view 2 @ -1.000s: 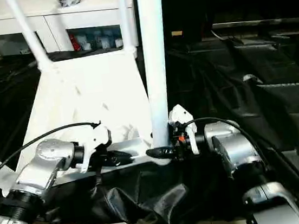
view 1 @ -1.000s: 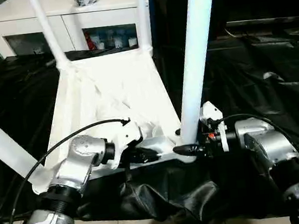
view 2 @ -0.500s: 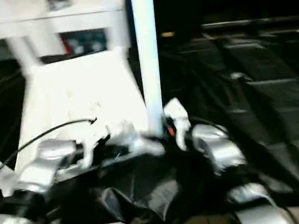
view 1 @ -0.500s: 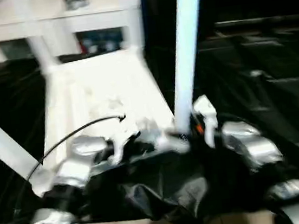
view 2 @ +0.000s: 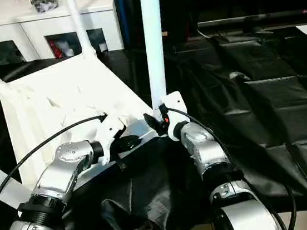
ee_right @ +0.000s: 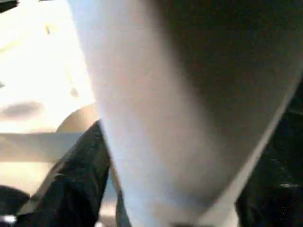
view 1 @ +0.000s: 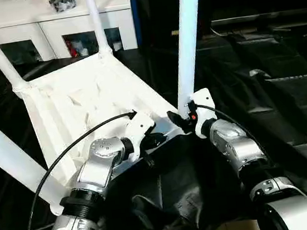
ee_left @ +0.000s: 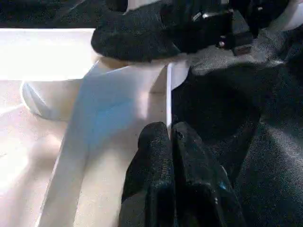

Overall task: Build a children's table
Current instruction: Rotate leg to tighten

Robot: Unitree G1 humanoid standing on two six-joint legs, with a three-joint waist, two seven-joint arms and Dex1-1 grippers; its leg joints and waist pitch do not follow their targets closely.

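The tabletop [view 1: 93,103] lies underside up on a black sheet [view 1: 285,93], with legs standing in its corner sockets. My left gripper [ee_left: 171,137] is together, pinching the thin near rim of the tabletop just beside the near corner. My right gripper [view 1: 178,120] sits at the foot of the nearest leg [view 1: 188,38], one finger on each side of the tube; I cannot tell whether they clamp it or stand apart from it.

I judge the tabletop light and stiff, its ribs resisting flex, but the rim is thin and smooth, so a pinch there may slip. The leg is a hollow, slick, tapered tube. I take hold low, next to the socket, where leverage is least and the tube widest.
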